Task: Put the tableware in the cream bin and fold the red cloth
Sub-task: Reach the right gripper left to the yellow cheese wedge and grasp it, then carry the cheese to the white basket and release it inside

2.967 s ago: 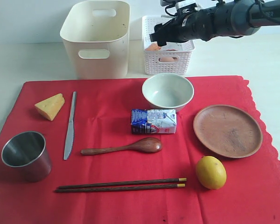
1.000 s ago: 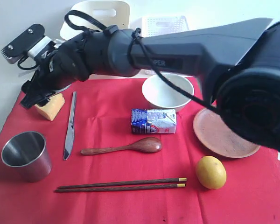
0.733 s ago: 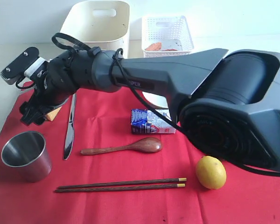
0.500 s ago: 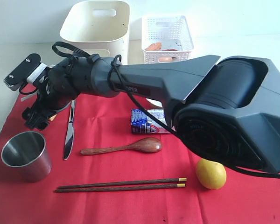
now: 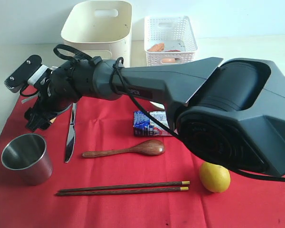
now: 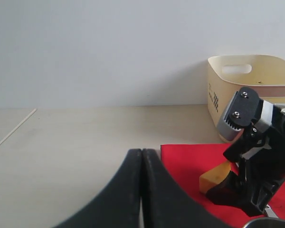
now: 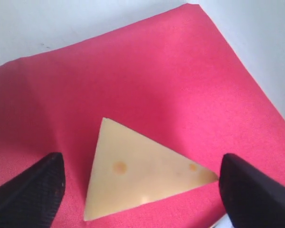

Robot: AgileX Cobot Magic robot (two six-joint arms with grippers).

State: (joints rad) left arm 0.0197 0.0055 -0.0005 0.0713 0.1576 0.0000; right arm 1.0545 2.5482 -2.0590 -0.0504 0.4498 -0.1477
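The red cloth [image 5: 133, 211] covers the table front. On it lie the steel cup [image 5: 26, 156], the silver knife [image 5: 70, 135], the wooden spoon [image 5: 128, 149] and the chopsticks [image 5: 123, 188]. The cream bin [image 5: 99, 26] stands behind the cloth. The arm hides the bowl and plate. My right gripper [image 5: 36, 118] has reached across to the far left; it is open [image 7: 142, 192], its fingers either side of the yellow cheese wedge [image 7: 142, 171], not touching it. My left gripper [image 6: 141, 190] is shut on nothing, over bare table left of the cloth [image 6: 187, 159], and is out of the exterior view.
The white lattice basket [image 5: 170, 35] with food stands right of the cream bin. A milk carton [image 5: 149, 124] and a lemon [image 5: 214, 175] lie on the cloth. The bulky right arm [image 5: 218, 118] spans the cloth's middle and right. Beige table [image 6: 76, 137] lies left of the cloth.
The right arm swung from the white basket across to the cheese at the far left and came down over it. In the last half second it has hardly moved.
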